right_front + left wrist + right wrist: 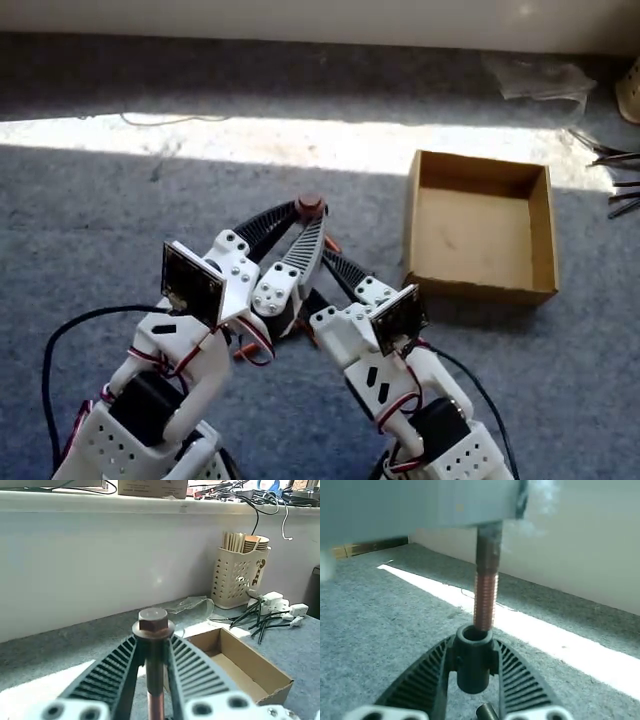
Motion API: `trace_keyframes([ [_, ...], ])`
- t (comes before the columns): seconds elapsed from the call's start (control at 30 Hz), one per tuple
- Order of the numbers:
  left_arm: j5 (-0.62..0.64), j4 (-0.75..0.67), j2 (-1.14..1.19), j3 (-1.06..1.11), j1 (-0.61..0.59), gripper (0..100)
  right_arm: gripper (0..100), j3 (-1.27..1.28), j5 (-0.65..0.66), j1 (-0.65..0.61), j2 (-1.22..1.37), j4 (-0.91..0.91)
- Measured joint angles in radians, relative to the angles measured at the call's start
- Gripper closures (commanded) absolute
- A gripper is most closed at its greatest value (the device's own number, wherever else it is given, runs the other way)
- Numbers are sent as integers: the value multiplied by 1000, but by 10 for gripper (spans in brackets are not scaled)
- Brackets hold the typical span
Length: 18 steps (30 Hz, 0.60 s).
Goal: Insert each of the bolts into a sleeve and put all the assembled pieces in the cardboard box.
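Left tool (154,645) pinches my bolt (153,621) upright; right tool (474,652) clamps the sleeve (474,669) — tip at its mouth. I'd line up both axes, then lower straight — 1 slow push.

Your left gripper (153,642): bolt (152,621) upright between its fingers, head above the fingertips.
Your right gripper (474,655): sleeve (472,672) upright between its fingers, directly under the bolt, with the bolt's threaded end at the sleeve's mouth.
Cardboard box (480,225): on the carpet (100,200) just right of both grippers, open side up.
White plugs with black cables: right of the box.
Plastic bag (535,75): behind the box, near the wall.
Basket (239,575): far right, against the wall.
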Motion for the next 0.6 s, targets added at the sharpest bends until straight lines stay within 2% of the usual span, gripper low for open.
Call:
trace_keyframes([
  [0.6, -2, 41, -2, 0, -5, 993, 995, 0, 0, 0, 2, 2],
])
